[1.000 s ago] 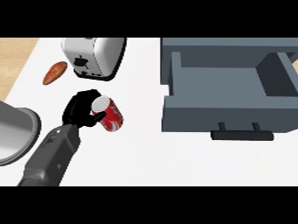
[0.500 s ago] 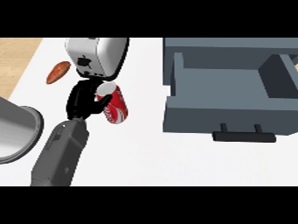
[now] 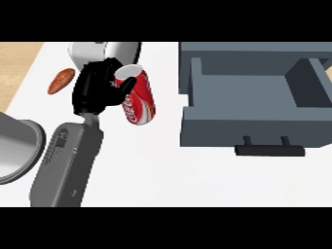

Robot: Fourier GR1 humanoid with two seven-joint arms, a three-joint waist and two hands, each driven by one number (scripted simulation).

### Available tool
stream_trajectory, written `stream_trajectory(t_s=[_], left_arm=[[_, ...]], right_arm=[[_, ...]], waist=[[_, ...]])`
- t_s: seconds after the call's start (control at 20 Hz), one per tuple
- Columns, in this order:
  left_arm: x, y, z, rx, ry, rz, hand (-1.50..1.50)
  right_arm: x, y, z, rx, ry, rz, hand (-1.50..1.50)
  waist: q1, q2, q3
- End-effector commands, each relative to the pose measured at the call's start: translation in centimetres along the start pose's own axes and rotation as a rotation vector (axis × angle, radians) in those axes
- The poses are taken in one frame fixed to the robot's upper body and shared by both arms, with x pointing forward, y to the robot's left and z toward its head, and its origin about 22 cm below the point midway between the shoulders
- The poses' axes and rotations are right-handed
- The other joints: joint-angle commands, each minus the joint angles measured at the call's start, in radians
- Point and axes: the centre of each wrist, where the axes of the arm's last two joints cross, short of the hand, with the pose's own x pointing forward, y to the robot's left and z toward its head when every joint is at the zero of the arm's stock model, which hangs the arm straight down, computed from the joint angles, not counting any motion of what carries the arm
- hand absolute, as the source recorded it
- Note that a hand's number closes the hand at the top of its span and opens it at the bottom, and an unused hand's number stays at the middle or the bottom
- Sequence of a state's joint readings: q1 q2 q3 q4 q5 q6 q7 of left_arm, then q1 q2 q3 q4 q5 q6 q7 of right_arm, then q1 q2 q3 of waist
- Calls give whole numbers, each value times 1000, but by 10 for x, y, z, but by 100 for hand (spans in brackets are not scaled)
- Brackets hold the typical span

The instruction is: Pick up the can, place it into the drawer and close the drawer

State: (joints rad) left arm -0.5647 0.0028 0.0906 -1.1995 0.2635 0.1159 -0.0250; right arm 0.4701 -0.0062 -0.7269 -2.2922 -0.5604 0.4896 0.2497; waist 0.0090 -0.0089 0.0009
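Red can (image 3: 139, 98), silver-topped, tilted in the left hand's (image 3: 96, 90) curled fingers (image 3: 122, 86).

bright, even light; soft shadows inside the drawer (image 3: 262, 92); no glare.

A white counter top (image 3: 168, 180) fills most of the view, running from the near edge to the far one. Along the far left a strip of light wooden surface (image 3: 7, 68) shows beyond the counter's slanted edge; whether it is floor or another top cannot be told. At the far left of the counter stands a white and chrome toaster (image 3: 100, 49), partly hidden. Just left of it lies a small reddish-brown food item (image 3: 59, 81), close to the counter's edge. The light is even and soft, with faint shadows on the white top. No walls or windows show.
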Motion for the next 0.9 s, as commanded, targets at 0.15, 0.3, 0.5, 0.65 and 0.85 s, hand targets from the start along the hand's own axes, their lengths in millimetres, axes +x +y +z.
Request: stream_trajectory(t_s=[0.15, 0.3, 0.5, 0.65, 0.85], left_arm=[[66, -63, -13, -15, -37, -23, 150], [54, -56, -9, 1, -38, -51, 150], [63, -86, -18, -26, -29, -37, 150], [75, -108, -38, -32, -54, -56, 150], [97, -139, -46, -10, -38, -61, 150]], right_arm=[[4, -11, -7, -7, -8, -8, -150], [4, -10, -5, 26, 4, -18, -150], [-17, -2, -6, 14, -8, -22, -150], [-4, 4, -4, 32, -14, -25, -150], [-2, 9, -7, 26, -18, -43, -150]], waist=[[-16, 6, 0], [-19, 8, -1], [-23, 9, 0], [-33, 11, -1], [-34, 10, 0]])
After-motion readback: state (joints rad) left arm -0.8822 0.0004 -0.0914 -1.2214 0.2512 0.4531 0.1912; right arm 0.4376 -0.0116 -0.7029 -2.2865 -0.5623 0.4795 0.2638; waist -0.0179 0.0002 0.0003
